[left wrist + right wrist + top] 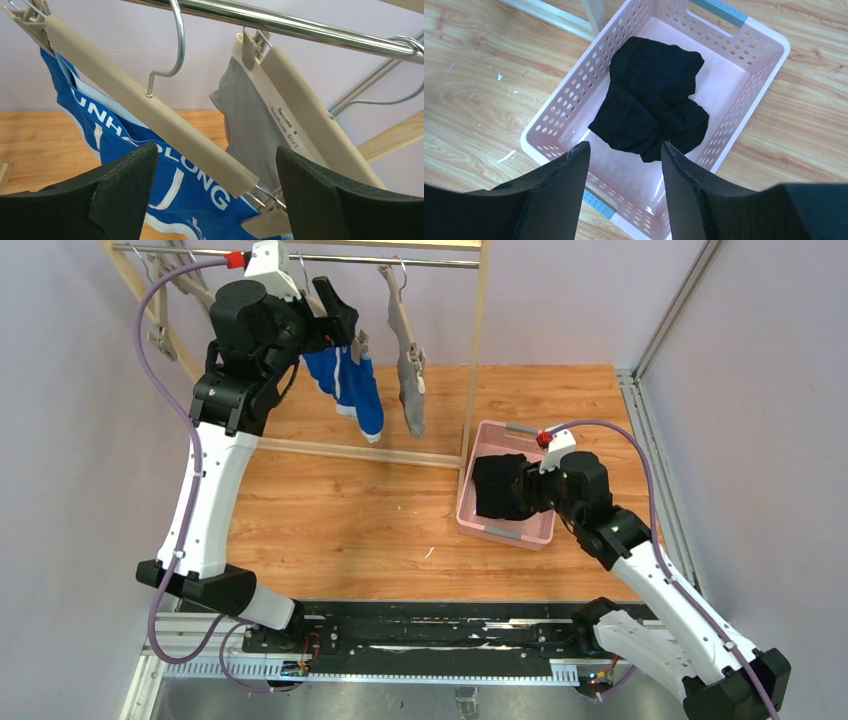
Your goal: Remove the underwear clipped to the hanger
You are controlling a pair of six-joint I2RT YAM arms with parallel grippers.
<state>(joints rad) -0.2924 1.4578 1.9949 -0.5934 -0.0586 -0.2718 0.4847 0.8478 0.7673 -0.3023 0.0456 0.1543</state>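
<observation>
black briefs [649, 95]: plain, crumpled in a heap, lying in the pink basket [751, 60] | blue briefs [150, 170]: white lettering on waistband, clipped to a tilted beige hanger [150, 107] on the rail [300, 25], hanging down | grey briefs [245, 125]: dark lettering on waistband, clipped to the neighbouring hanger [300, 120], hanging limp just beside the blue

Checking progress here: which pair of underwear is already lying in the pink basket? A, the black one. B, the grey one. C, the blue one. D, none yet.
A: the black briefs lie crumpled in the pink basket, while the blue pair and grey pair hang clipped to hangers.
</observation>
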